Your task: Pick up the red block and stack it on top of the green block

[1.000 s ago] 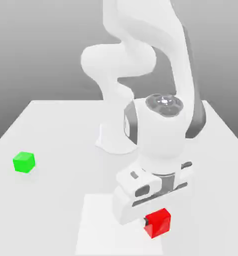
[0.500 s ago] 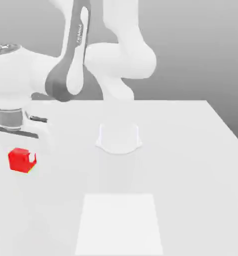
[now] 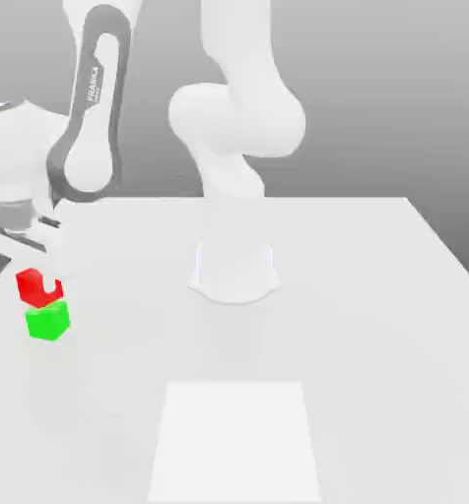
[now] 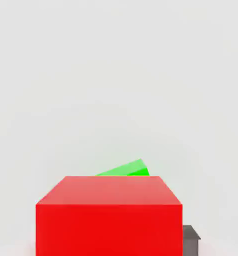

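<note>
Bright red matte cube (image 3: pixel 36 287): grasped by the white two-finger gripper (image 3: pixel 49 281), directly beneath its hand. Below the red cube, the bright green matte cube (image 3: pixel 47 321), angled differently, on the pale tabletop (image 3: pixel 357 325). Contact between cubes: cannot tell.

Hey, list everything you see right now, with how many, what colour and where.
red block: one, bright red, at the gripper, above the green block
green block: one, bright green, toward the exterior view's left on the table
table: one, pale grey-white, under the green block and the arm's base
square patch: one, white, near edge of the exterior view, on the table
arm: one, white with dark grey trim, base at the table's far middle
gripper: one, white, shut on the red block
</note>
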Available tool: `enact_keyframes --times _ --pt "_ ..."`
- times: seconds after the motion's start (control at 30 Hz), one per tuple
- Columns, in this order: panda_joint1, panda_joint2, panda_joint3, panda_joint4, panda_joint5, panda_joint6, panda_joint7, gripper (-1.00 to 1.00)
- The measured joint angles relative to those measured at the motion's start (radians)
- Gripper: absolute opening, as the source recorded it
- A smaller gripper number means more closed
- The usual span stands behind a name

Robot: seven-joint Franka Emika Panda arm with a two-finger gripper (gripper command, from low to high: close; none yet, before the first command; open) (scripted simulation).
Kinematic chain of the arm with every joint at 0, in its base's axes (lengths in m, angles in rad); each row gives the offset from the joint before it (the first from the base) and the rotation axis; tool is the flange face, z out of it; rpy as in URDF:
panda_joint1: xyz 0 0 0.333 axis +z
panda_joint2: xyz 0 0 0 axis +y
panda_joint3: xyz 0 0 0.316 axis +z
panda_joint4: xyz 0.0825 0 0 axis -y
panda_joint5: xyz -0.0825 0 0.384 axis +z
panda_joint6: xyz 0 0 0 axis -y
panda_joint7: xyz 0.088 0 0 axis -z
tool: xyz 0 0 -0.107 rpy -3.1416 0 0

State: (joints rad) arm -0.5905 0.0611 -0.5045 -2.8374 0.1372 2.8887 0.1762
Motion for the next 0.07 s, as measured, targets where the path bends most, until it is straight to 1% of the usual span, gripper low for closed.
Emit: enact_keyframes --times 0.03,0.07 --pt "-0.008 0.018 0.014 0.0 0.031 0.014 -0.022 1.0" --pt "-0.008 0.018 0.014 0.0 0.031 0.014 -0.022 1.0"
